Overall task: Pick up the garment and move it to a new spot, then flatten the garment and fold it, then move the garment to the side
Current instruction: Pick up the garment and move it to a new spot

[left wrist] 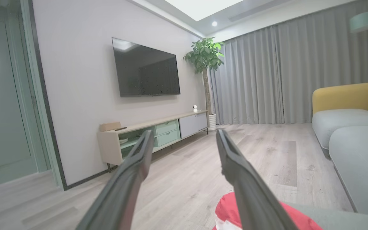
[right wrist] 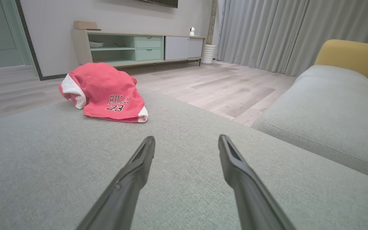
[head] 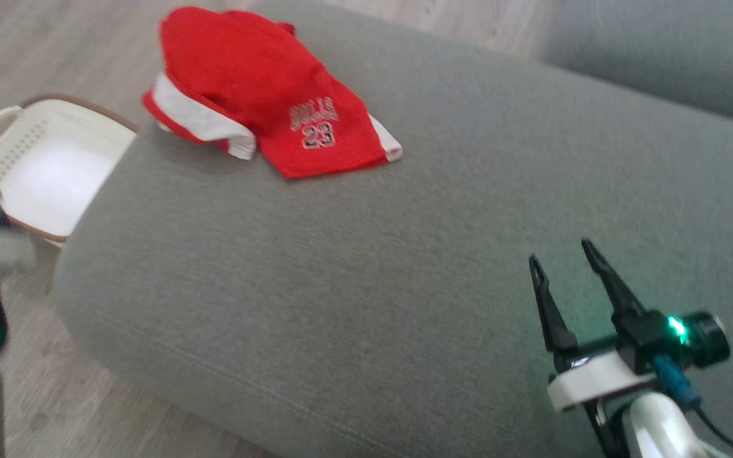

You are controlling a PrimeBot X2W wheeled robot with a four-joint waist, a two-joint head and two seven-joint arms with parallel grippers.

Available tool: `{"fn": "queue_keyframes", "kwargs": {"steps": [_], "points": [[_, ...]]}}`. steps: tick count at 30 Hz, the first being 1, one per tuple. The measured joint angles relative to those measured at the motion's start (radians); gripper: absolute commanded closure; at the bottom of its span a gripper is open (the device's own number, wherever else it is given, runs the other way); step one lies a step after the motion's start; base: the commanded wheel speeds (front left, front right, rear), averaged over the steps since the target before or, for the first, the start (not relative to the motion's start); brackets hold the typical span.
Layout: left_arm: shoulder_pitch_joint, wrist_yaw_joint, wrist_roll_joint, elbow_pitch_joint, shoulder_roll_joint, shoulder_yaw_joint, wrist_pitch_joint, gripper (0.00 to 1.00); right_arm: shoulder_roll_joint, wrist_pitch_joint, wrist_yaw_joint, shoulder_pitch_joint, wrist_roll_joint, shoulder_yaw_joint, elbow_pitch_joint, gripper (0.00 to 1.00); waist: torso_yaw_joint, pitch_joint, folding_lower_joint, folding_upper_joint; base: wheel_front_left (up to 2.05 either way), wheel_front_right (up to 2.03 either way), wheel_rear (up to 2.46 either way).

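hovering low over the near right part of the grey cushion, the right gripper has its two fingers spread wide, grasping nothing, with a broad stretch of bare fabric ahead of it. the left gripper is likewise released, fingers apart in the air and pointing out over the wood floor. the cushion's rounded left edge drops to that floor, where a white basket sits tucked against it, its pale bottom in open sight. farther on, the red garment lies bunched on the far left part of the cushion, close to that edge and well apart from the right gripper. its long axis runs from the far left corner toward the near right, and the "23" print reads upright toward the robot, with white trim at the left fold and the right hem. a narrow gap splits this cushion from a second cushion to the right. beyond, a low cabinet stands along the wall.
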Motion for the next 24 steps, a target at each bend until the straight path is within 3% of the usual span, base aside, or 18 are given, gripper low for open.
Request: {"fn": "queue_keyframes", "kwargs": {"steps": [5,8,14,24], "points": [[-0.214,-0.039,-0.05,0.152,0.031,-0.004,0.091,0.0,-0.001,0.035,0.0,-0.057,-0.055,-0.003,-0.043,0.0,-0.046,0.085,0.0001,0.0,0.0,0.0,0.0],[-0.34,-0.063,-0.082,0.32,0.027,-0.028,0.107,0.0,-0.004,0.054,0.0,-0.1,-0.084,0.007,-0.069,0.0,-0.087,0.164,0.0002,0.0,0.0,0.0,0.0],[-0.434,-0.082,-0.116,0.572,-0.036,-0.059,0.11,0.0,-0.031,0.076,0.0,-0.148,-0.096,0.013,-0.097,0.0,-0.138,0.281,0.0004,0.0,0.0,0.0,0.0],[-0.518,-0.089,-0.168,0.834,-0.049,-0.044,0.112,0.0,-0.035,0.072,0.0,-0.195,-0.102,0.0,-0.163,0.0,-0.208,0.434,0.0,0.0,0.0,0.0,0.0]]}}
